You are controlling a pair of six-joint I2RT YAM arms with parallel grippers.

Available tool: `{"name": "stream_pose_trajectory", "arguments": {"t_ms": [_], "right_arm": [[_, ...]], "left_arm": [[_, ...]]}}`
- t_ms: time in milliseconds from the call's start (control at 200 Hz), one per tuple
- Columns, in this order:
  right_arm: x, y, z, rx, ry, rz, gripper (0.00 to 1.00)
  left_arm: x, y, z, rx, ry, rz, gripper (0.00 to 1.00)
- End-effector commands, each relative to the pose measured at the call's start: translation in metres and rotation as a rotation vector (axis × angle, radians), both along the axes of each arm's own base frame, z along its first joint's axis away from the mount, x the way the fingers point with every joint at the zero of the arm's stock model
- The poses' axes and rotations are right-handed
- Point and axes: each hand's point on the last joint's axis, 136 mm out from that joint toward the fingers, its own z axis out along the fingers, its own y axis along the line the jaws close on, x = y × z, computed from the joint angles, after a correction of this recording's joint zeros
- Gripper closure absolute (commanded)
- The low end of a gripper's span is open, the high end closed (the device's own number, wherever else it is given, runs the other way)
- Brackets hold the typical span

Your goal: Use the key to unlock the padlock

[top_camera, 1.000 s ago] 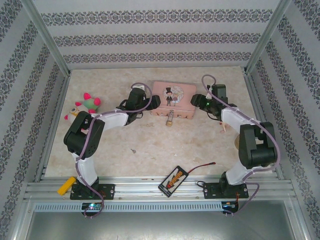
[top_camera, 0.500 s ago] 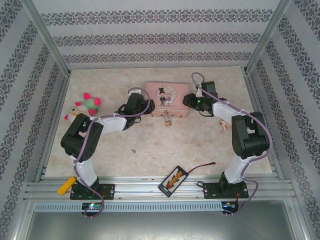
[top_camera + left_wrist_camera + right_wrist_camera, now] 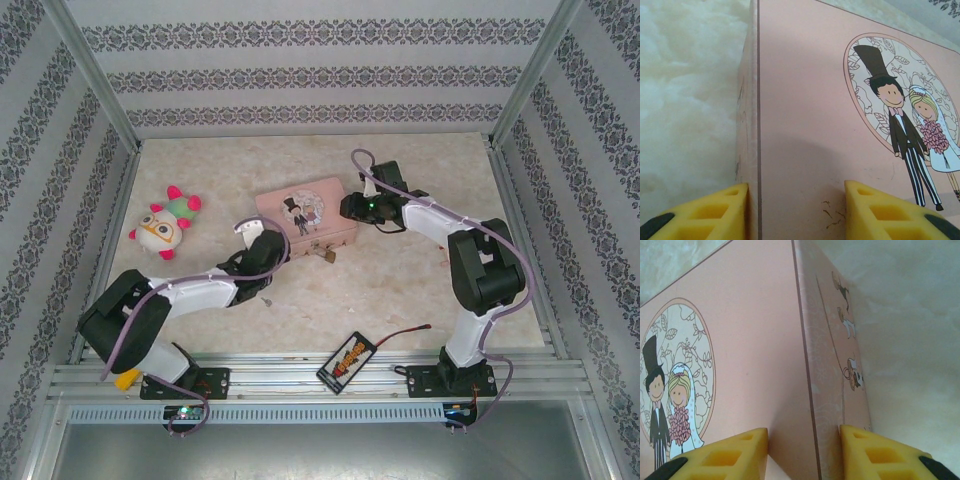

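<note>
The pink tin box [image 3: 305, 222] with a bride-and-groom picture sits mid-table, turned askew. The small brass padlock [image 3: 327, 254] hangs from the clasp on its near side. My left gripper [image 3: 266, 242] is shut on the tin's left edge, with one yellow finger [image 3: 715, 212] on the side wall and the other on the lid [image 3: 805, 110]. My right gripper [image 3: 348, 208] is shut on the tin's right edge [image 3: 807, 365], its fingers [image 3: 875, 452] on lid and side wall. The key [image 3: 265, 298] is a dark speck on the table just near of my left wrist.
A plush toy [image 3: 165, 222] lies at the left. A flat printed pack [image 3: 345, 362] with a red wire [image 3: 405, 332] lies at the near edge, and a yellow object [image 3: 133, 372] lies by the left base. Metal frame rails line the sides.
Both grippers closed onto the tin's ends. The tin has come nearer and to the left, turning as it went, with the padlock trailing on its front. The left arm folded lower.
</note>
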Motion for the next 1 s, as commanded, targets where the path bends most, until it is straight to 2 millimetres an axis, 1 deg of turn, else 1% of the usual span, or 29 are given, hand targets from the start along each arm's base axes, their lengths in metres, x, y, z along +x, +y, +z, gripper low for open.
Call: {"name": "stream_pose_trajectory", "arguments": {"t_ms": [0, 35, 125, 385, 615, 740, 850, 994], "right_arm": [[-0.028, 0.043, 0.007, 0.057, 0.044, 0.124, 0.62], [-0.028, 0.045, 0.006, 0.055, 0.044, 0.127, 0.62], [-0.025, 0.049, 0.003, 0.051, 0.050, 0.131, 0.62], [-0.005, 0.061, 0.002, 0.055, 0.043, 0.136, 0.60], [0.010, 0.066, 0.002, 0.039, 0.033, 0.142, 0.57], [0.015, 0.064, 0.003, 0.009, 0.021, 0.137, 0.53], [0.017, 0.058, 0.008, -0.025, 0.002, 0.133, 0.49], [0.021, 0.045, 0.018, -0.085, -0.029, 0.123, 0.41]], "left_arm": [[-0.015, -0.022, 0.012, -0.057, -0.034, -0.035, 0.56], [-0.017, -0.020, 0.008, -0.065, -0.028, -0.028, 0.55], [-0.017, -0.014, 0.006, -0.054, -0.031, -0.014, 0.52], [-0.004, -0.004, 0.011, -0.034, -0.038, -0.001, 0.47], [0.007, -0.001, 0.006, -0.027, -0.027, 0.001, 0.45], [0.012, 0.000, 0.006, -0.022, -0.027, -0.002, 0.44], [0.014, 0.001, 0.005, -0.026, -0.026, -0.001, 0.43], [0.017, 0.002, 0.010, -0.031, -0.039, 0.002, 0.42]]}}
